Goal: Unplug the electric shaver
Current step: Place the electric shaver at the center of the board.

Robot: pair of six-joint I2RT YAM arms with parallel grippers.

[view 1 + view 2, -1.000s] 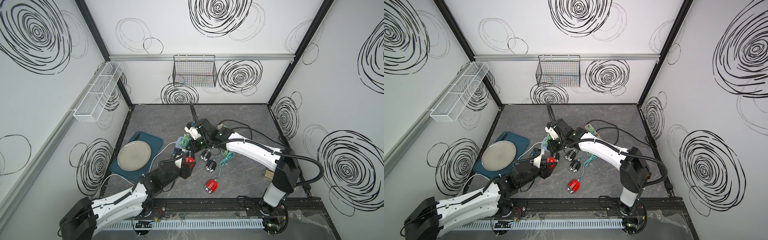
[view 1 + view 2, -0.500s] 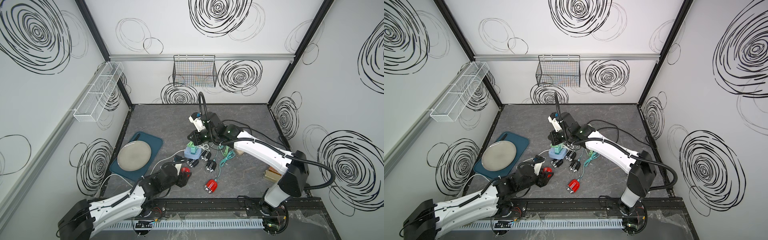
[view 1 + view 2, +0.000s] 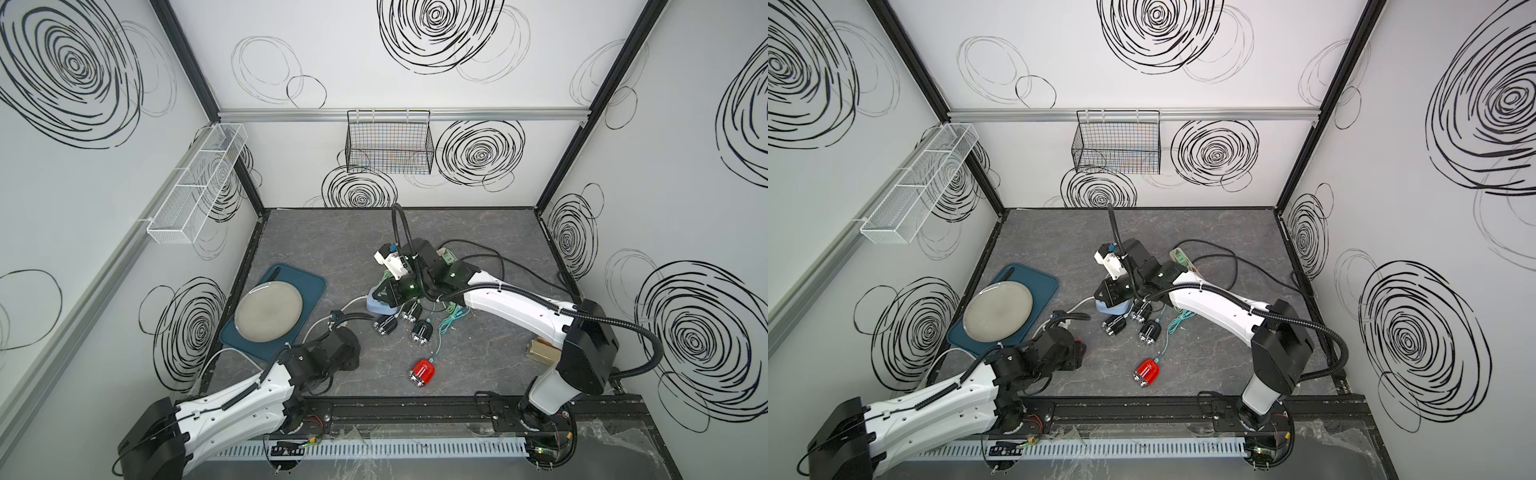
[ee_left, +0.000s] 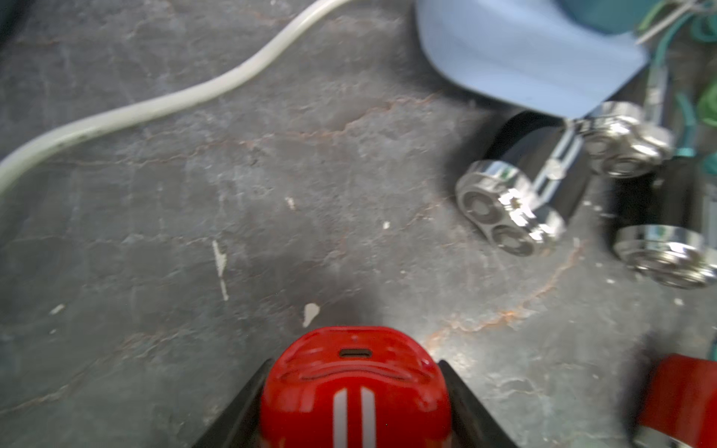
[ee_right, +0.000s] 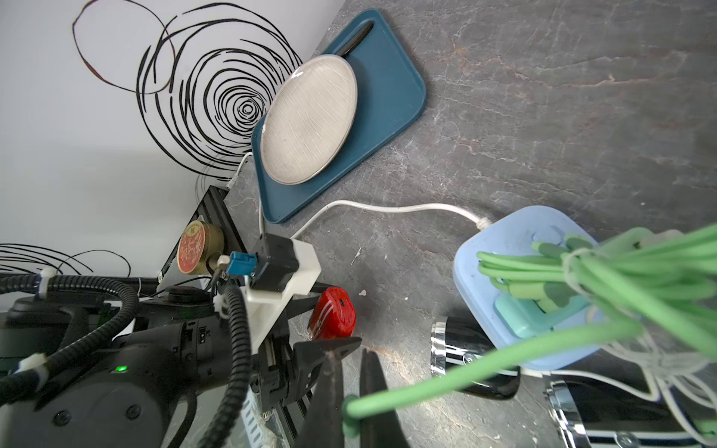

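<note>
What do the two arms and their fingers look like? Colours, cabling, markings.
The left arm and right arm both have white links with black joint housings and bases. Black corrugated conduit runs to each wrist. Each wrist carries a white camera mount with a blue connector, plus a green status light. The fingers are black, tapered wedges.

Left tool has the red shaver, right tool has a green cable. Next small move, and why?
Probably lower the left tool and set the red electric shaver on the grey stone-look tabletop. Its charging port shows empty in the left wrist view. The right tool is shut on the green rubbery cable near its end, apart from the shaver, so the unplugging looks done.
</note>
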